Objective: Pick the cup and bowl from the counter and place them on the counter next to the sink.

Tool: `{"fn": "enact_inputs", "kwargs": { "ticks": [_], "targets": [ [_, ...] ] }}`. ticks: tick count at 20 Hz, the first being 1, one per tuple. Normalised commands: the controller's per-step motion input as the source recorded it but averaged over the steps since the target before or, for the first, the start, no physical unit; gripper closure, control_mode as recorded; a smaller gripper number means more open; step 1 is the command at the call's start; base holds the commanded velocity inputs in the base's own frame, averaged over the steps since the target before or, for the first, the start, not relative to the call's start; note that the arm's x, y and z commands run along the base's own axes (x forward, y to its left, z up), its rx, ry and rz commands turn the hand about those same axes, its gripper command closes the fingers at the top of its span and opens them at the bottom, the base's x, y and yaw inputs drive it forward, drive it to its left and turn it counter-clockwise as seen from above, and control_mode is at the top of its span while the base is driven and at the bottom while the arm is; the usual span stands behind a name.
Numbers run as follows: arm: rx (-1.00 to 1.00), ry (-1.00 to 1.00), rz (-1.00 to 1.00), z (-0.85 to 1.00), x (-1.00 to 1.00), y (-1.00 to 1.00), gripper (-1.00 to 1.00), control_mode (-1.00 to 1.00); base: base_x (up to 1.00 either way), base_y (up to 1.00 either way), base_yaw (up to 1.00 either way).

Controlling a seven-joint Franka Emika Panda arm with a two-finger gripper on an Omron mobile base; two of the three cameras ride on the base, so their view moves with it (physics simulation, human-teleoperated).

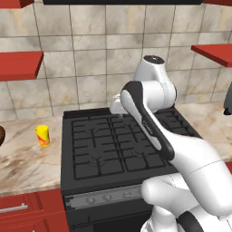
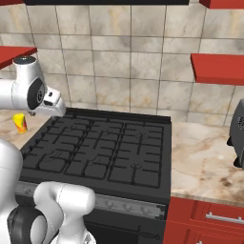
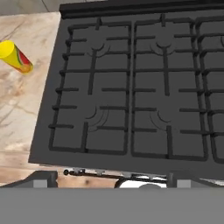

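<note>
**Figure: Arm poised above the stove, cup not yet approached**

I see the cup standing upright on the counter to the left of the black stove, well apart from the arm; the bowl shows as a dark sliver at the left edge of the left base view, beyond the cup; in the hand view the cup sits at upper left, clear of the stove's edge; the gripper hangs high over the stove's front edge with its finger tips spread to the widest they go and nothing between them; the sink I cannot place from here; to do the reach well, I judge the hand should travel left until the cup sits centred between the tips, descend straight, and close on the cup's wall at mid-height, keeping it upright; because the cup is narrow and light, an off-centre approach could tip it toward the bowl
</note>
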Motion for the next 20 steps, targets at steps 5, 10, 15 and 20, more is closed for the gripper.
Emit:
{"fn": "enact_inputs", "kwargs": {
  "ticks": [5,10,15,20],
  "targets": [
    [0.39,0.00,-0.03,-0.08,0.00,0.43,-1.00,-1.00,0.00,0.00,0.00],
    [0.17,0.00,-0.02,-0.02,0.00,0.48,-1.00,-1.00,0.00,0.00,0.00],
    [0.00,0.06,0.00,0.00,0.23,0.27,-1.00,-1.00,0.00,0.00,0.00],
    [0.00,0.07,0.00,0.00,0.50,0.21,-1.00,-1.00,0.00,0.00,0.00]
  ]
}}
